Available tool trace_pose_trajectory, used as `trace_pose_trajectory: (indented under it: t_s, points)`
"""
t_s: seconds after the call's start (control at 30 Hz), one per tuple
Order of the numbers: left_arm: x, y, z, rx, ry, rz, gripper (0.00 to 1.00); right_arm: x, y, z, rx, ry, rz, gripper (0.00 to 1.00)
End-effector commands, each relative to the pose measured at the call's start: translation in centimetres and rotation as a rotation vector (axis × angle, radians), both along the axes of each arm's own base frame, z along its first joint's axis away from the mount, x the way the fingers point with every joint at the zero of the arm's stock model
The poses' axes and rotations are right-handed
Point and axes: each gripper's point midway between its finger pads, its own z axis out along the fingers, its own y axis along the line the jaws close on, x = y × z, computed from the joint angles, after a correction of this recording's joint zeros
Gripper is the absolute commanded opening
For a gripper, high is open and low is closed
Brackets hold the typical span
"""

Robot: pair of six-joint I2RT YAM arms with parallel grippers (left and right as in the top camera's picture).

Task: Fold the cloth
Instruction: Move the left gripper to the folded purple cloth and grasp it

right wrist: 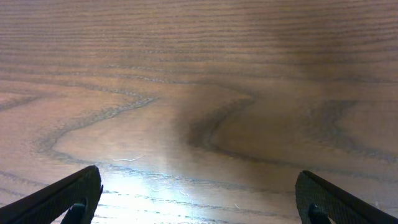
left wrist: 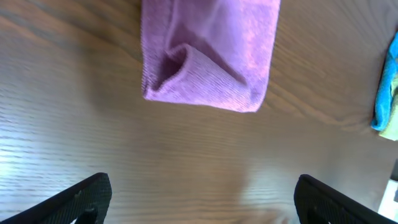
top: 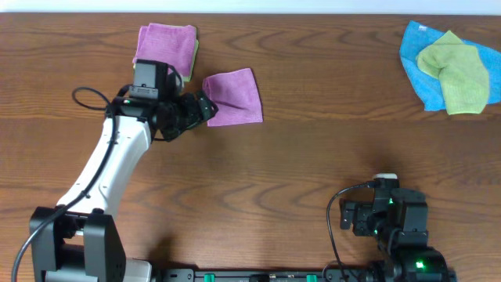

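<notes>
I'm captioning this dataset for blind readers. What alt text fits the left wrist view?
A folded purple cloth lies on the brown wooden table just ahead of the left gripper, whose two black fingertips sit wide apart and empty. A blue cloth's edge shows at far right.

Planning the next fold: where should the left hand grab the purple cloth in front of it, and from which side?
Grip the purple cloth at the raised loop on the edge facing the left hand; it stands off the table, so a finger probably fits under. Come in low from that side.
</notes>
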Motion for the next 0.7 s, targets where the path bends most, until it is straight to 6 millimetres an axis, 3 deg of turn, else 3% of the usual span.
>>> trace_pose_trajectory:
  t_s: [0.0,0.13,0.23,0.37,0.47,0.57,0.67]
  points:
    - [0.0,-0.5,0.8,-0.025,-0.005,0.015,0.95,-0.1,-0.3,-0.2,-0.001,0.003,-0.028,0.99]
    - [0.4,1.4,0.0,0.077,-0.008,0.071,0.95,-0.1,-0.3,-0.2,-0.001,0.003,-0.028,0.99]
    - [-0.3,1.3,-0.2,0.063,0.034,0.082,0.95,-0.1,-0.3,-0.2,-0.001,0.003,-0.028,0.99]
    - [-0.7,1.6,-0.5,-0.069,0.214,0.416,0.95,-0.1,-0.3,-0.2,-0.001,0.003,-0.028,0.99]
    - [-1.0,-0.2,-0.8,-0.151,0.321,0.642,0.95,-0.1,-0.3,-0.2,-0.001,0.003,-0.028,0.99]
    - [-0.1,-3.4,-0.6,-0.125,0.205,0.777,0.95,-0.1,-0.3,-0.2,-0.001,0.003,-0.028,0.99]
    - [-0.9,-5.4,-1.2,-0.156,0.143,1.047,0.95,-0.1,-0.3,-0.2,-0.001,0.003,-0.028,0.99]
